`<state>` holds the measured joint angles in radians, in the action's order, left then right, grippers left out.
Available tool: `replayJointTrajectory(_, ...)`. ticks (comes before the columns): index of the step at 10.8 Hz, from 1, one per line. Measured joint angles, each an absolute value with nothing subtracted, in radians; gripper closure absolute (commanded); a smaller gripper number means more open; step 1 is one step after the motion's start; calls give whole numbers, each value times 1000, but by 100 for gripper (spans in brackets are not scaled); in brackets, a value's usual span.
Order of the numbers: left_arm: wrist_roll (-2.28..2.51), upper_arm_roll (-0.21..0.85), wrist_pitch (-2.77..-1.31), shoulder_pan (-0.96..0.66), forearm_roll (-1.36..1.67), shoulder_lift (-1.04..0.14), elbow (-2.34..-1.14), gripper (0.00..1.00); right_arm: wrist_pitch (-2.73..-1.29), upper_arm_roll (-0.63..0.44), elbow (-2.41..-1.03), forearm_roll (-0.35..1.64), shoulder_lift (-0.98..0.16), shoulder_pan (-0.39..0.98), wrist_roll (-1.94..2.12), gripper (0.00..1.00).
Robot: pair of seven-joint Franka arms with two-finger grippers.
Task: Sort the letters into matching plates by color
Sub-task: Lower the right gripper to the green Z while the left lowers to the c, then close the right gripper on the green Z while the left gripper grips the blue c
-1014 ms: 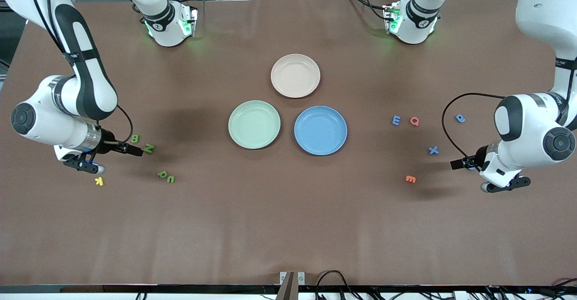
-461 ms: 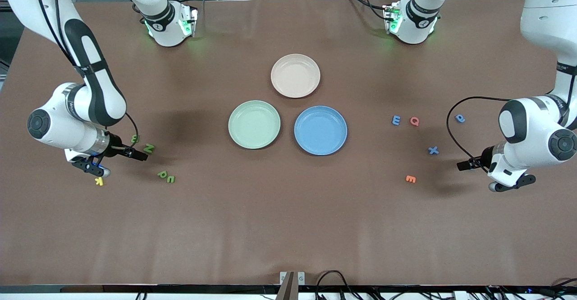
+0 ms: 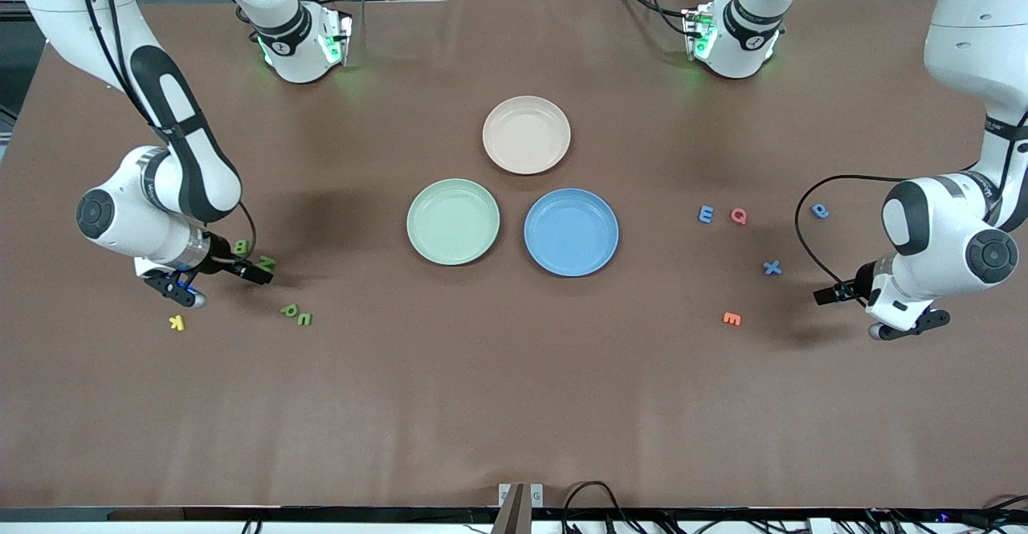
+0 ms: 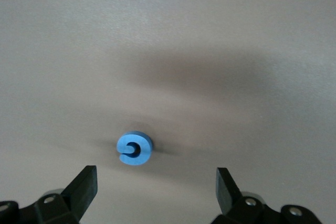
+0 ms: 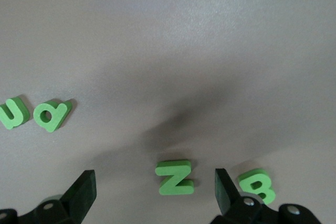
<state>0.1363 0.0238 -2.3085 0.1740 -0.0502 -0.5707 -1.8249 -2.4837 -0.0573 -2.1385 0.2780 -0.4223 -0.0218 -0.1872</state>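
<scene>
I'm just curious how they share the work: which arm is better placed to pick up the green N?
The right arm. Its open gripper hangs directly over the green N, while the left gripper is over a blue letter at the table's left-arm end.

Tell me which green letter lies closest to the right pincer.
The green N: it lies between the open fingers of the right pincer. The B sits just outside one finger; the P and U lie apart.

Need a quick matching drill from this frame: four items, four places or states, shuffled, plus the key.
Items:
1. green N
2. blue G
3. yellow K
4. blue plate

Places or states:
A. beside the green plate
B. under the open right gripper
C. under the open left gripper
D. nearest the front camera of these four

Pairs: 1-B, 2-C, 3-D, 4-A
</scene>
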Motion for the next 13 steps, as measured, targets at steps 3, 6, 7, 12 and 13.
replayJointTrajectory(3, 134, 23, -2382, 200, -52, -571, -1870, 0, -2492, -51, -2146, 293, -425, -4, -248, 0)
replayJointTrajectory(6, 133, 24, -2439, 212, -52, -571, -1912, 6, -2558, -50, -2197, 293, -440, 9, -263, 0)
replayJointTrajectory(7, 133, 24, -2444, 213, -52, -571, -1917, 7, -2563, -50, -2207, 293, -444, 9, -263, 0)
replayJointTrajectory(12, 91, 23, -2478, 229, -53, -571, -1927, 10, -2565, -50, -2212, 293, -444, 10, -263, 29)
replayJointTrajectory(13, 78, 23, -2489, 234, -53, -571, -1929, 11, -2565, -51, -2212, 293, -443, 10, -263, 35)
